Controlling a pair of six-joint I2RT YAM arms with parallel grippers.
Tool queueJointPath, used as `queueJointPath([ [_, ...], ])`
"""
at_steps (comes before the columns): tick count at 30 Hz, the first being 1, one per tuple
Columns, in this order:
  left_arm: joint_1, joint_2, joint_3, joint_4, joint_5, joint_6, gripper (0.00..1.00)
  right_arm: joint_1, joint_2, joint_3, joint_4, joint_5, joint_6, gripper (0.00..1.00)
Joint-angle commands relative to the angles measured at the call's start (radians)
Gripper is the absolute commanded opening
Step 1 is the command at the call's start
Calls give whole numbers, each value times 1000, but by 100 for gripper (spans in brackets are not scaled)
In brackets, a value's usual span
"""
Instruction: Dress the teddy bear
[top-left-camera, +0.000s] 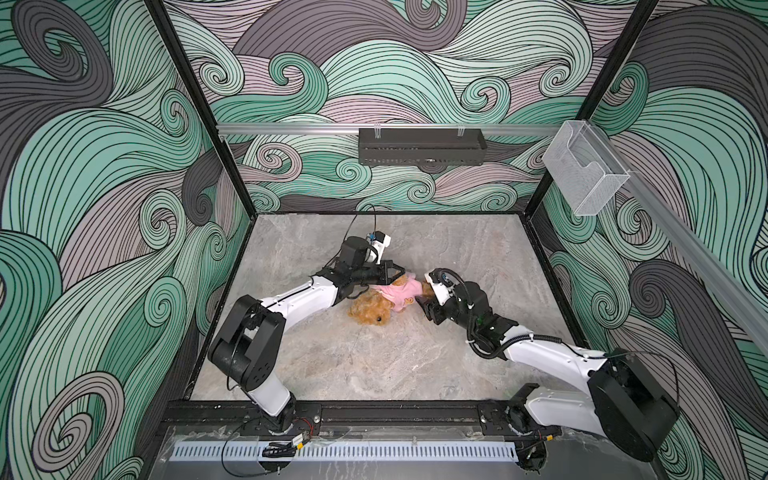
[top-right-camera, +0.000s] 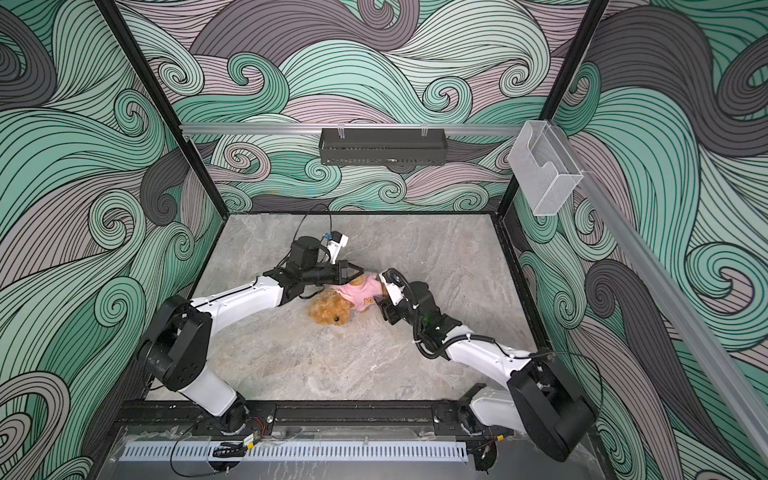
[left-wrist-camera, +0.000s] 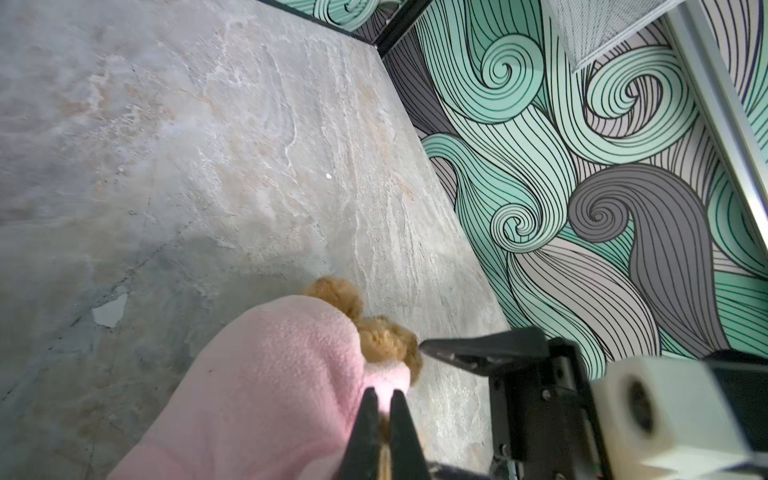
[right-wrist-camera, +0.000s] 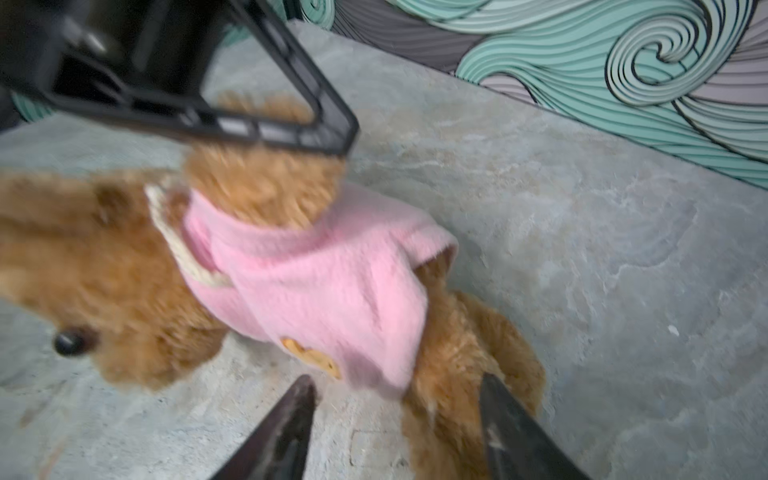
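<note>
Dressing the teddy bear, which lies mid-bench with a pink fleece garment already over its torso.
The left pincer is clamped tight on an edge of the garment beside one of the bear's furry limbs. The right pincer stands spread and empty at the bear's legs, by the hem. The plush looks light, soft and squashy, and would probably drag rather than resist, so take hold of the hem or a limb, not loose fur. Bare bench rings the bear, with the walls well apart from it.
</note>
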Motion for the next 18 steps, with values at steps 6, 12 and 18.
queueJointPath([
  [6,-18,47,71,19,74,10,0,25,16,25,171,-146,35,73],
  [12,-24,48,84,21,81,-7,0,43,138,42,309,-113,80,69],
  [18,-32,36,89,7,82,-5,0,46,245,66,434,-108,150,67],
])
